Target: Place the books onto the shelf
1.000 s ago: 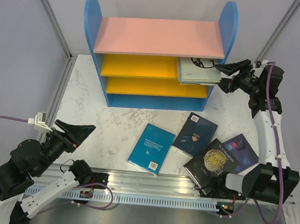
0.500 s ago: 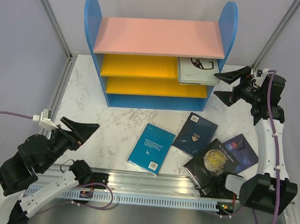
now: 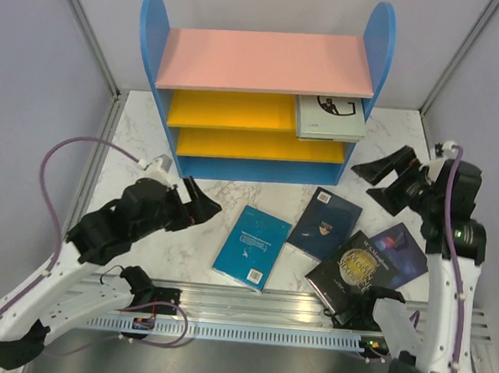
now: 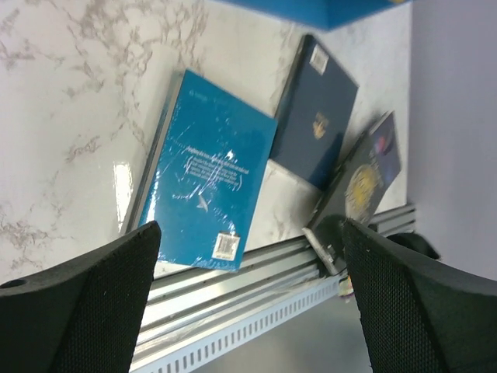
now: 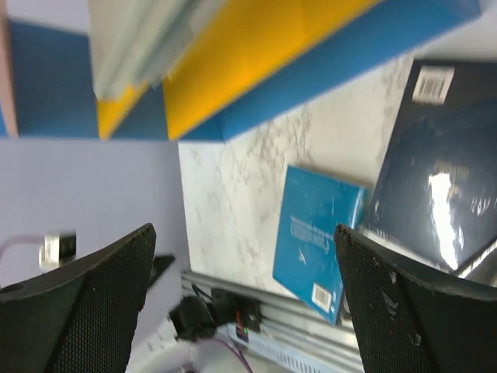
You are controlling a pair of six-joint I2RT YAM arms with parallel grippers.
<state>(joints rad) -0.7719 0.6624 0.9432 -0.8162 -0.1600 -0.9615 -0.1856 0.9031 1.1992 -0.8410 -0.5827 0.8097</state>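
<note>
From above: shelf [image 3: 260,101] with blue sides, pink top, yellow boards. Pale stack [image 3: 328,117] lying flat at the right end of its upper yellow board. Flat in front of the shelf: teal book [image 3: 253,245], navy book [image 3: 324,223], black-and-gold book [image 3: 353,268], purple book [image 3: 404,250].

Before the shelf's left half, left gripper [image 3: 203,207], spread wide, empty. Off its right front corner, right gripper [image 3: 364,182], likewise spread, empty.

Left wrist: jaws wide apart over the teal and navy books.

Right wrist: jaws wide apart, aimed past the shelf's front at the table and teal book.

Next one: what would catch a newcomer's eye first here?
The blue-sided, pink-topped shelf stands at the back, a stack of books at the right end of its upper yellow board. In front lie a teal book, navy book, black-and-gold book and blue-purple book. The left gripper and right gripper hang open, empty.
</note>
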